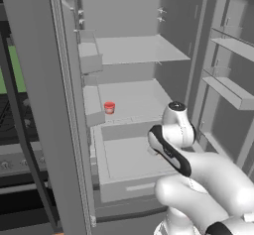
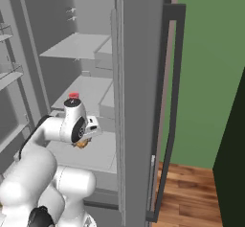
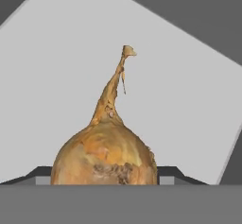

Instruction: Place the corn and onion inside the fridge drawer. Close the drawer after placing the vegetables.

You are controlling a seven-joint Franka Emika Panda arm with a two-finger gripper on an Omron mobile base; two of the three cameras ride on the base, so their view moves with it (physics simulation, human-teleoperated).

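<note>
My gripper [image 2: 83,141] is shut on the onion [image 2: 80,145], an orange-brown bulb, and hangs over the pulled-out fridge drawer [image 2: 101,153]. In the hand view the onion [image 3: 106,152] sits between my two dark fingertips [image 3: 41,172], its thin stem pointing away from the hand, with the drawer's light-grey floor [image 3: 52,95] behind it. In the left base view the open drawer [image 1: 130,187] juts out from the fridge's bottom, with my wrist above its right part. The corn is out of view.
A small red cup [image 1: 109,107] stands on the shelf just above the drawer, also seen as the red cup [image 2: 73,96]. Open fridge doors flank me: the left door [image 1: 44,105] and the right door [image 2: 139,101]. Door racks [image 1: 225,88] line the right side.
</note>
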